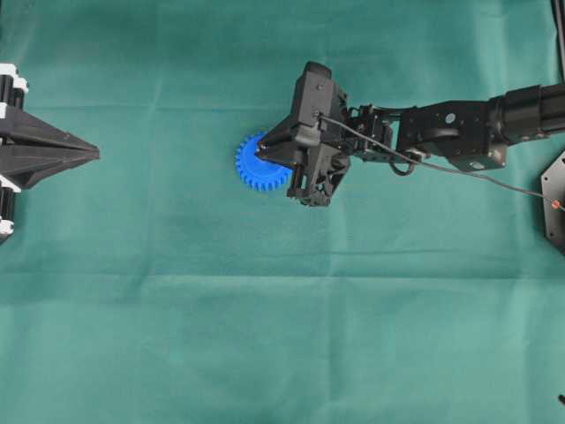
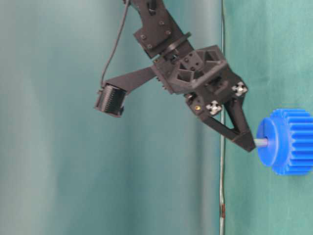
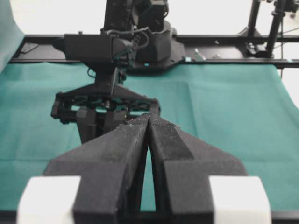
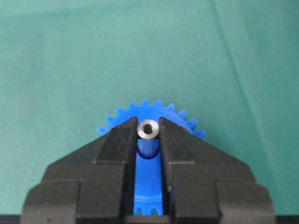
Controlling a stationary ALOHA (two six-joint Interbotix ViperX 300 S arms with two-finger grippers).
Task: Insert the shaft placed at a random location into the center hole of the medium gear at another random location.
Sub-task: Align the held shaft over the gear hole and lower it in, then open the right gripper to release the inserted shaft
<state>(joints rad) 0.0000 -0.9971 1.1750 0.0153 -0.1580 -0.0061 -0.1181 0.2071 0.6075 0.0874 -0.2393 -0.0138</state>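
- The shaft [image 4: 148,129], a small silver pin, stands pinched between the right gripper [image 4: 148,133] fingertips, its lower end at the hub of the medium gear [image 1: 256,168].
- The blue gear lies flat on the green cloth [image 1: 265,336], just left of centre overhead.
- At nine o'clock, the left gripper [image 3: 148,122] rests well apart, jaws pressed together, holding nothing.

The right gripper [image 4: 148,133] angles down, fingers [image 4: 119,144] clamped on the shaft [image 4: 148,129]. The left gripper [image 3: 148,122] seemingly rests level, fingers together.
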